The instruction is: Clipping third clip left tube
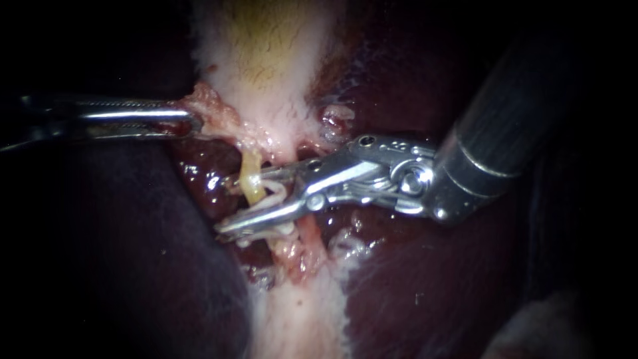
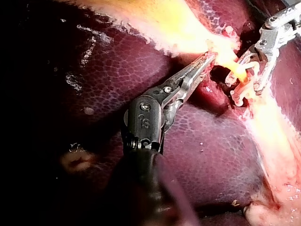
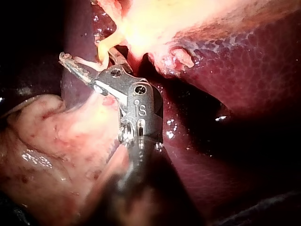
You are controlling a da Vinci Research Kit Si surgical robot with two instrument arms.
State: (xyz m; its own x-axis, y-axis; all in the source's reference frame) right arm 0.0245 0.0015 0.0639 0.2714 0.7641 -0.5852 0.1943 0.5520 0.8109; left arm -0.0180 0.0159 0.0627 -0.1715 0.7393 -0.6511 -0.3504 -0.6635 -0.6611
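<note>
Right instrument (image 1: 226, 205) has its jaws spread around the yellow tube (image 1: 251, 178), with white clips (image 1: 276, 193) already on it. Looks like nothing's squeezed yet. Left instrument (image 1: 189, 123) is clamped on the tissue (image 1: 212, 106).

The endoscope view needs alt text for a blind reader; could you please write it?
My slender metal right instrument holds its end effector open around a pale yellow tube bearing white clips. My left instrument grips ragged pink tissue over dark red liver.

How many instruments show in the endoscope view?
2. The left instrument comes in from the left, jaws shut on pale tissue. The right instrument has open jaws around the yellowish tube. None seems hidden.
</note>
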